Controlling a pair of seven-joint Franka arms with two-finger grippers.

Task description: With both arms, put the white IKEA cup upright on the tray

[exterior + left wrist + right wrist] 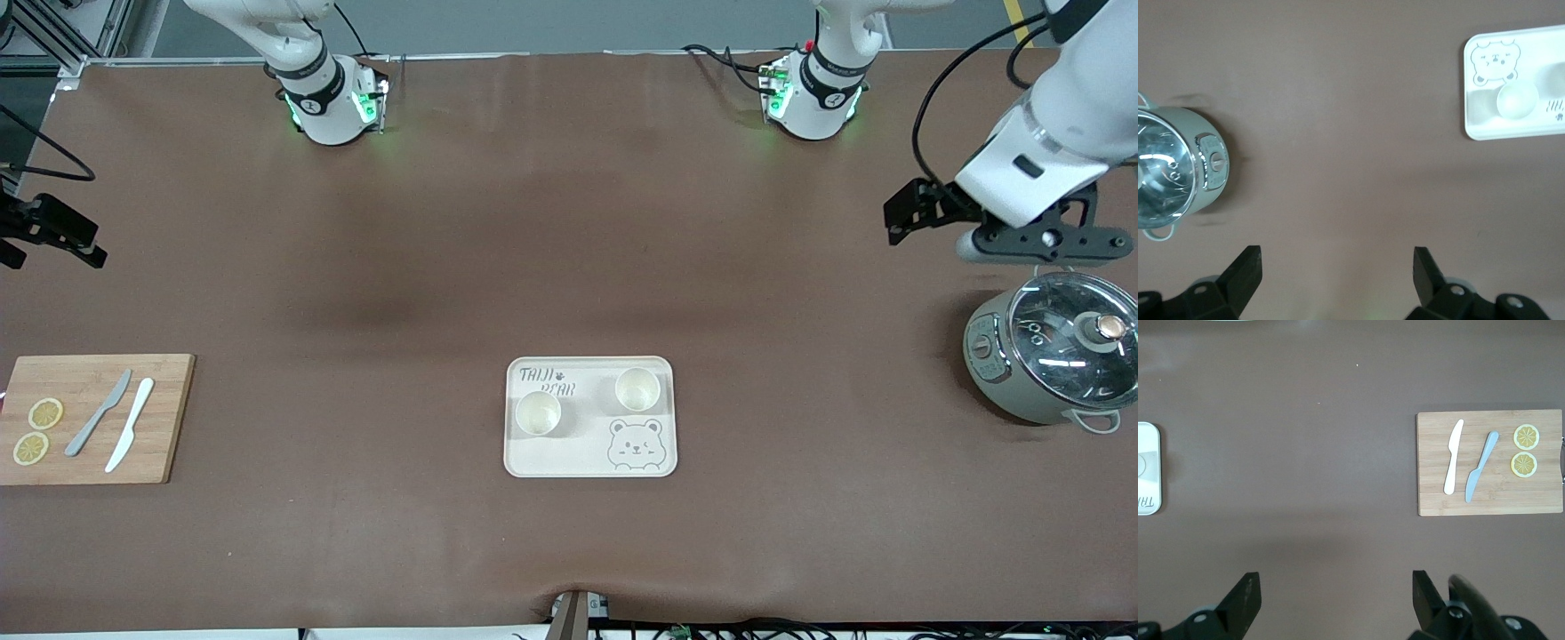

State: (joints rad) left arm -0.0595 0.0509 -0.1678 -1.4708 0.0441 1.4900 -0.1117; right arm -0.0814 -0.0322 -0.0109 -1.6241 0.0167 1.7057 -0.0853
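Cream-coloured and flat, the tray (590,455) lies on the brown table (444,267) midway between the two arms' ends, near the front camera's edge, with its grey lettering and bear face showing. Two white cups stand upright on it, mouths up: one cup (538,413) toward the right arm's end and a little nearer the front camera, the other cup (637,388) toward the left arm's end, just above the bear drawing. Neither cup is anywhere close to a finger. The left gripper (1337,267) hangs in the air at the left arm's end of the table, over bare cloth just beside a grey-green pot (1049,360) with a glass lid; its fingers (1245,270) are spread wide with nothing between them, and from between them the tray sits well off toward the middle of the table while the pot lies close by. The right gripper (1335,590) is up over the right arm's end, its fingers (1246,593) likewise released and bare, only brown cloth between them. Ahead of those fingers lies a wooden cutting board (93,418) carrying a grey knife (99,412), a white knife (130,424) and two lemon slices (38,430), all well apart from the tray.
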